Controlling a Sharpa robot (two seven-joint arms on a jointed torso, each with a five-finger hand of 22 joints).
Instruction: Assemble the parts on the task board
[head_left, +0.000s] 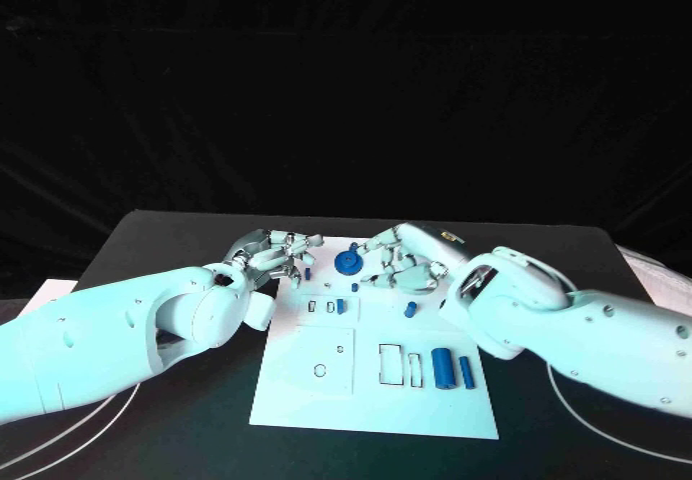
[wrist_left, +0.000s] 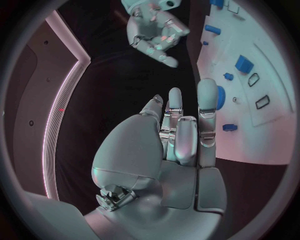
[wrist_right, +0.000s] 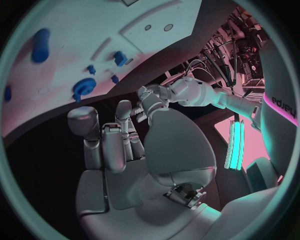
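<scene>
The white task board (head_left: 303, 400) lies in the middle of the black table. A round blue part (head_left: 349, 262) stands near its far edge, between my two hands. My left hand (head_left: 267, 255) hovers at the board's far left corner, fingers nearly shut, holding nothing. My right hand (head_left: 397, 255) hangs over the far right part of the board, also empty. Two blue cylinders (head_left: 444, 368) lie side by side on the near right of the board. In the left wrist view my left hand (wrist_left: 178, 135) stretches beside the round blue part (wrist_left: 220, 95). In the right wrist view my right hand (wrist_right: 119, 145) is empty.
Small blue pieces (head_left: 411, 308) are scattered over the board's middle, with rectangular slots (head_left: 389, 362) beside the cylinders. A white cable (head_left: 606, 420) curves on the table at the near right. The table's far edge (head_left: 361, 213) runs close behind both hands.
</scene>
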